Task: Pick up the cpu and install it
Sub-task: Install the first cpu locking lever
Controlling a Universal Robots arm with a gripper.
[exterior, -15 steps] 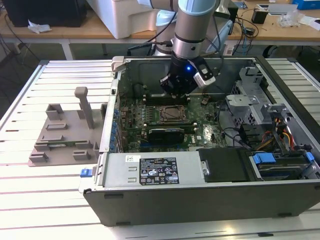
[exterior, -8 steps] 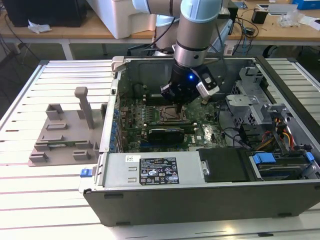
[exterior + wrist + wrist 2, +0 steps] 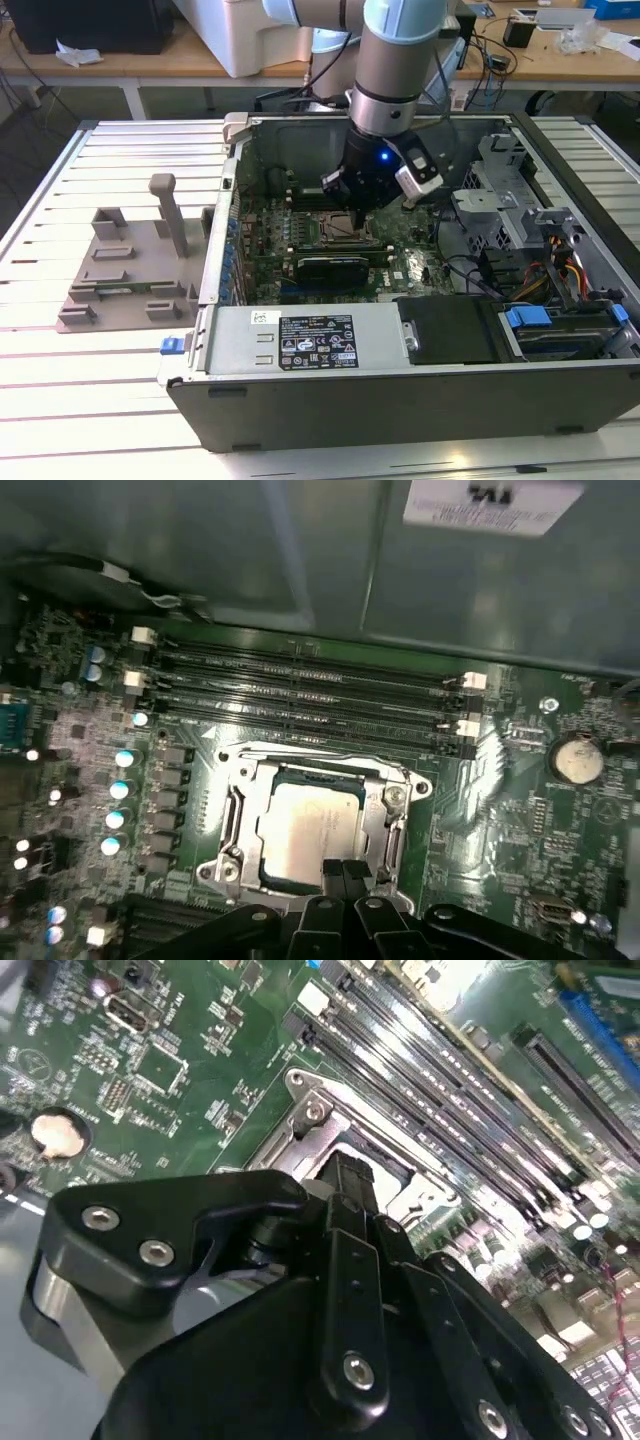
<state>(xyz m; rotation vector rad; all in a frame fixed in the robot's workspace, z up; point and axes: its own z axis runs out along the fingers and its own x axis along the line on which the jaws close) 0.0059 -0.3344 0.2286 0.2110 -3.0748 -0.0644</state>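
You have the open computer case (image 3: 400,390) lying on the counter (image 3: 100,400), arm reaching down inside. On the motherboard (image 3: 500,810), the cpu (image 3: 305,825) already sits in its socket frame (image 3: 232,820). Your tool (image 3: 345,872) hangs at the chip's edge, fingers together, gripping nothing; seating looks done.

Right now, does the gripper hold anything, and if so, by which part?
It holds nothing. In the first wrist view the gripper is over one edge of the cpu, which lies in the socket; a grip is not visible.
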